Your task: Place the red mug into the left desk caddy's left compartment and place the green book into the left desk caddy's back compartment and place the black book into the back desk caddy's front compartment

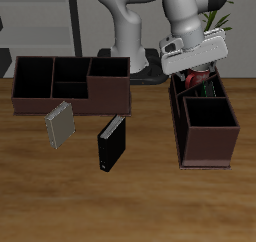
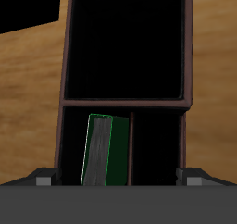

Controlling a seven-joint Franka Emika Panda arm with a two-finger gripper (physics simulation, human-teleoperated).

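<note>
My gripper (image 1: 192,76) hangs open over the far end of the right desk caddy. In the wrist view the fingertips (image 2: 42,179) stand wide apart with nothing between them. Below them the green book (image 2: 102,152) stands upright in one of the caddy's two small compartments; the small one beside it and the large one (image 2: 125,43) look dark and empty. A bit of red, seemingly the red mug (image 1: 203,80), shows by the gripper in the exterior view. The black book (image 1: 111,143) stands on the table before the back desk caddy (image 1: 108,94).
A grey book (image 1: 60,126) lies tilted on the table to the left of the black book, before the back caddy's near wall. The robot's base (image 1: 130,56) rises behind the caddies, with a dark shelf (image 1: 50,26) beyond it.
</note>
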